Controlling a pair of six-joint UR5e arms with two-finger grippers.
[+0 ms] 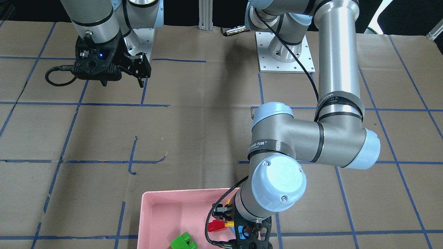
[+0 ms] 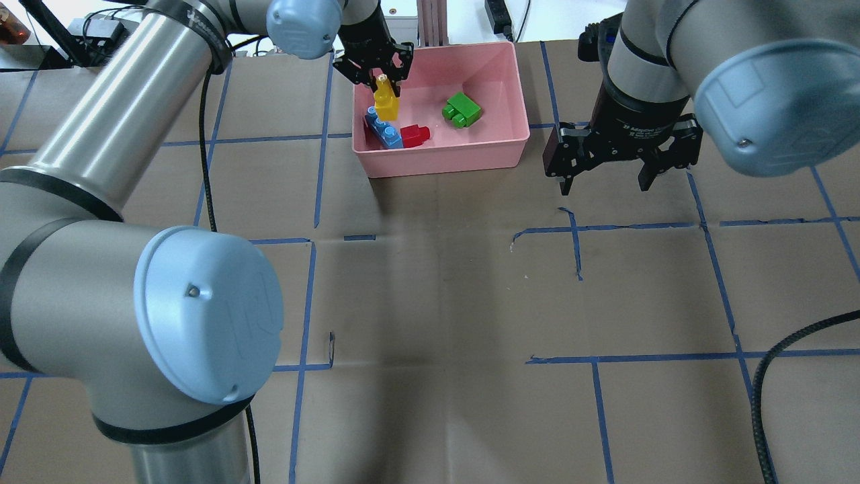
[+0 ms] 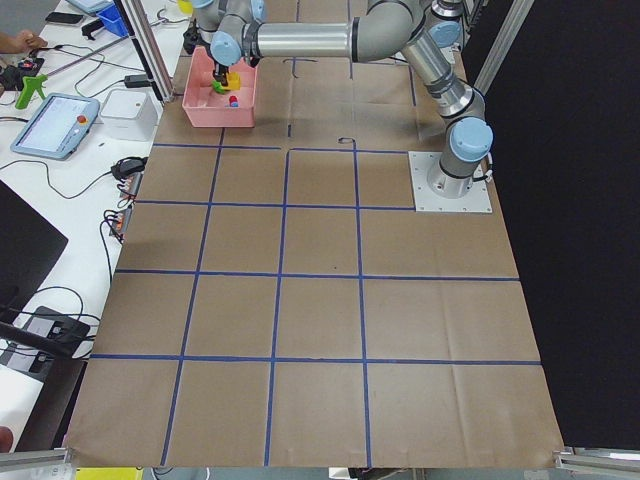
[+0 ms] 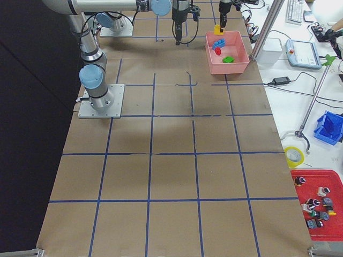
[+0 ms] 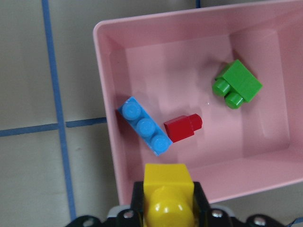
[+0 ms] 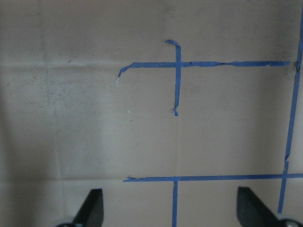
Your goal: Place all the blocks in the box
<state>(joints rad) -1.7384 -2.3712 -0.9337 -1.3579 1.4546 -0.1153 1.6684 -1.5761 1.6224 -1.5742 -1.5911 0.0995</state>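
Observation:
The pink box [image 2: 457, 158] stands at the table's far side. Inside lie the light blue block [image 2: 383, 129], the red block [image 2: 415, 136] touching its end, and the green block [image 2: 461, 109] apart to the right. My left gripper [image 2: 381, 81] is shut on the yellow block [image 2: 386, 104] and holds it above the box's left part, over the blue block. The left wrist view shows the yellow block [image 5: 168, 189] between the fingers, with the blue [image 5: 144, 125], red [image 5: 183, 128] and green [image 5: 236, 84] blocks below. My right gripper [image 2: 605, 181] is open and empty, right of the box.
Brown paper with blue tape lines [image 2: 574, 242] covers the table. A metal post [image 2: 430, 23] stands just behind the box. My left forearm [image 2: 101, 134] stretches across the left half. The right wrist view shows only paper and tape under the open fingers [image 6: 92, 208].

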